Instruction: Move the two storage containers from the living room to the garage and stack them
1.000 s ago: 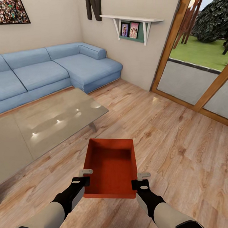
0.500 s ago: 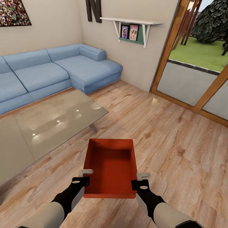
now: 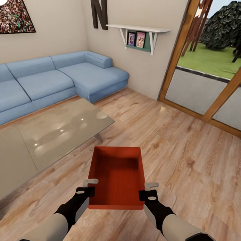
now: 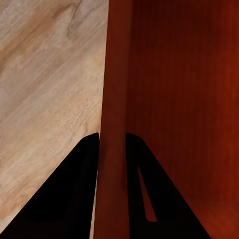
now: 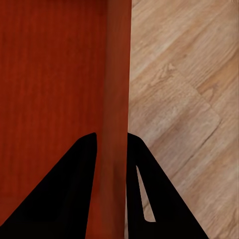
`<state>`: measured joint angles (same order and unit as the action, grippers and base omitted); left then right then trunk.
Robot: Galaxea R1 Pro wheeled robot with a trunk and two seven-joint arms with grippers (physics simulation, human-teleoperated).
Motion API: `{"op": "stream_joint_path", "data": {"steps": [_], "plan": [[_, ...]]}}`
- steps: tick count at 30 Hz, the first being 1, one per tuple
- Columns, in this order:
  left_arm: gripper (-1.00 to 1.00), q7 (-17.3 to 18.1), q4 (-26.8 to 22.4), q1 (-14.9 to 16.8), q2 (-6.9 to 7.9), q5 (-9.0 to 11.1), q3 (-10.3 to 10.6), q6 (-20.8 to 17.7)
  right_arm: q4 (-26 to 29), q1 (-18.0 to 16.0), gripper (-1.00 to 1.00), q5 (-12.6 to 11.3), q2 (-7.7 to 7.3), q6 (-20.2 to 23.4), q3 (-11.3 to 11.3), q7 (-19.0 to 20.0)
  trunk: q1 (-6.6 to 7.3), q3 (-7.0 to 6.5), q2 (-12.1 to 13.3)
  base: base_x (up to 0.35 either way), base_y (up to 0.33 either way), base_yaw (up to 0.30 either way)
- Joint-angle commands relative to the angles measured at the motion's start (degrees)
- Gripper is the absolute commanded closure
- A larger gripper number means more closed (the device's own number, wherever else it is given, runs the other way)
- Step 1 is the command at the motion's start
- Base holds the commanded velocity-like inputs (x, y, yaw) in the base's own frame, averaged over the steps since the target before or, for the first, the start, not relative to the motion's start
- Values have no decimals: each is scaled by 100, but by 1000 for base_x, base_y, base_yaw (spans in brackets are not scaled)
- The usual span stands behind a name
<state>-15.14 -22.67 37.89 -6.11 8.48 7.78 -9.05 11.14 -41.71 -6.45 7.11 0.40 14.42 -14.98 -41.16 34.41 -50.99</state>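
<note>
Left gripper (image 3: 90, 186) and right gripper (image 3: 148, 190) each clamp a side wall of one orange-red storage container (image 3: 117, 176), one finger inside the wall and one outside, as the left wrist view (image 4: 112, 149) and right wrist view (image 5: 110, 149) confirm. The container is held open-topped and level above the light wood plank floor (image 3: 182, 154) of the living room. Beyond it, to the left, stands a glass coffee table (image 3: 47, 132); farther back, a blue sofa (image 3: 59, 76), a wall shelf (image 3: 139, 30) and glass doors (image 3: 209, 68).
</note>
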Motion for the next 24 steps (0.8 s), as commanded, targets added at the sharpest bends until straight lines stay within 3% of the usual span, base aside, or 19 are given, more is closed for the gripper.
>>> {"op": "stream_joint_path", "data": {"steps": [1,8,24], "plan": [[100,-84,8,-1,-36,128,-31,-35,19,-4,100,56,2,-314,-106,-144,22,-23,38,0,0,0],[100,-86,8,-1,-31,128,-31,-35,19,-4,100,56,-6,-321,-106,-139,176,-212,319,0,0,0],[100,-79,-1,-1,-30,119,-31,-26,19,-4,100,53,-8,-321,-107,-137,176,-355,319,0,0,-18]]}}
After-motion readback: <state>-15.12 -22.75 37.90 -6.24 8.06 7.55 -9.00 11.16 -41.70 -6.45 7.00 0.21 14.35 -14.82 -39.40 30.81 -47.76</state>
